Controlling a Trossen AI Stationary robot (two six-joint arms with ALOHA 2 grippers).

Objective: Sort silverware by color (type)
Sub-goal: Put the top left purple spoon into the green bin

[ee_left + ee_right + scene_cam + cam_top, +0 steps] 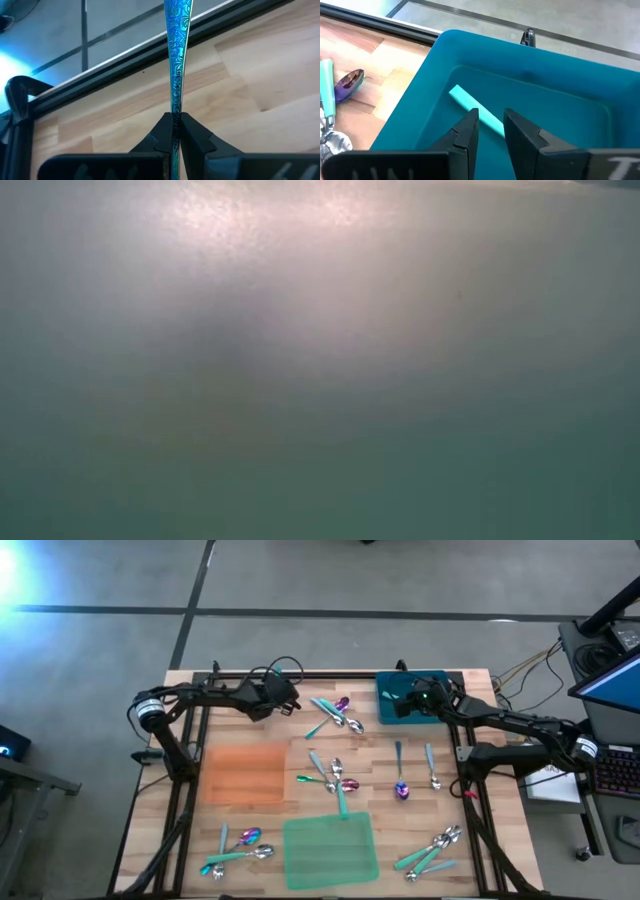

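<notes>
High view: the left tool (283,703) sits near the far edge of the counter (260,830), left of centre, clear of the orange mat (243,773) and the green mat (330,850). The right tool (412,700) hangs over the teal bin (386,710) at the far right. The silverware (338,776) lies in loose clusters: one beside the bin, one at centre, a pair to its right, and groups at both near corners.

Low view: nothing can be made out; the lens appears blocked.

Left wrist view: the left tool (175,131) is pressed together on a pale blue patterned handle (176,60), which stands out straight ahead of the fingers. Its head is out of frame.

Right wrist view: the right tool (491,125) is closed on a teal handle (472,114) over the bin; the handle runs through the gap. A purple spoon head (349,80) lies on the counter outside the bin.

Judgement: the right tool should open to release the handle into the bin. The left piece should be carried level to its pile, as the narrow pinch may let it swivel.
</notes>
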